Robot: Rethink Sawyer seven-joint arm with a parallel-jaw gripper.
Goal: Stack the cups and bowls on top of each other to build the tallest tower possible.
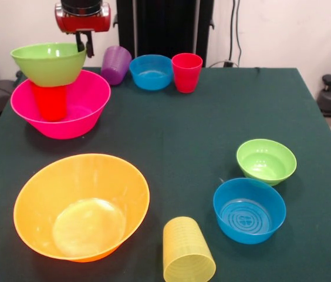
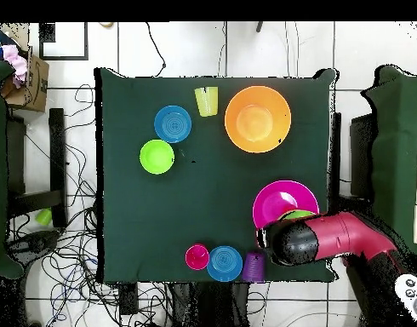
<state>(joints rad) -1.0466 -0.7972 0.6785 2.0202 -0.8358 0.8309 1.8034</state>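
Observation:
The tower stands at the table's far left: a bright red cup (image 1: 51,101) inside the hot pink bowl (image 1: 71,120), with the medium lime green bowl (image 1: 48,63) resting level on the cup. My gripper (image 1: 84,46) comes down from above and is shut on the green bowl's right rim. In the overhead view my arm (image 2: 327,240) hides the gripper and most of the tower; only the pink bowl (image 2: 278,201) and a sliver of the green bowl (image 2: 299,215) show.
A purple cup (image 1: 115,64) lies on its side beside the tower, then a blue bowl (image 1: 151,71) and a pinkish-red cup (image 1: 186,71). Near: orange bowl (image 1: 82,205), ribbed yellow cup (image 1: 186,258) on its side, blue bowl (image 1: 249,210), small green bowl (image 1: 266,161).

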